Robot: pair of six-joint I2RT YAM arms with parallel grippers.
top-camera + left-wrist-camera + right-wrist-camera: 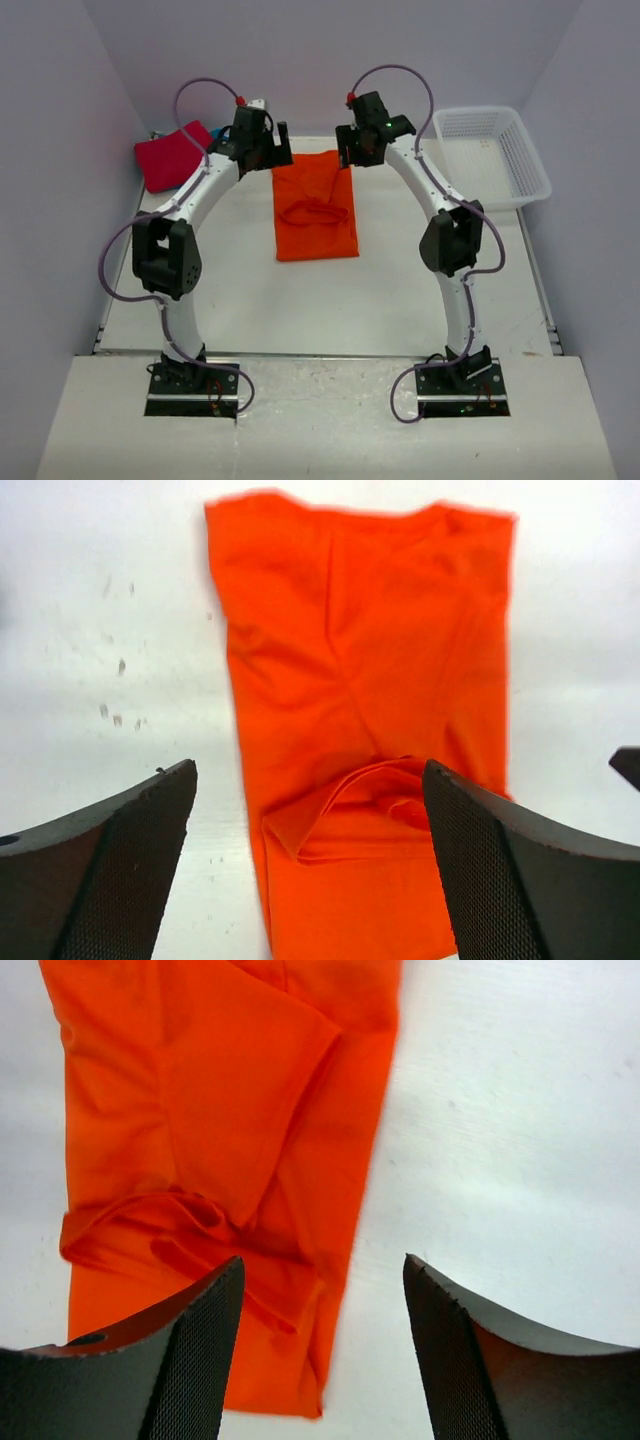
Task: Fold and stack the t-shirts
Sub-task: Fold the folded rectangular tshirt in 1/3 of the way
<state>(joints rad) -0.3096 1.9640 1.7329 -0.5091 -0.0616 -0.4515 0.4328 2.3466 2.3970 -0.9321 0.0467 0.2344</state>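
Observation:
The orange t-shirt (315,205) lies flat on the table as a long folded strip, with a creased collar loop near its middle. It also shows in the left wrist view (360,680) and the right wrist view (210,1120). My left gripper (272,152) is open and empty above the strip's far left corner (310,780). My right gripper (350,150) is open and empty above its far right corner (320,1270). The crimson t-shirt (172,157) lies folded at the far left. A bit of the teal t-shirt (217,133) shows behind it.
A white lattice basket (492,157) stands at the far right of the table. The grey walls close in on the left, back and right. The table's (330,310) near edge runs just in front of the arm bases.

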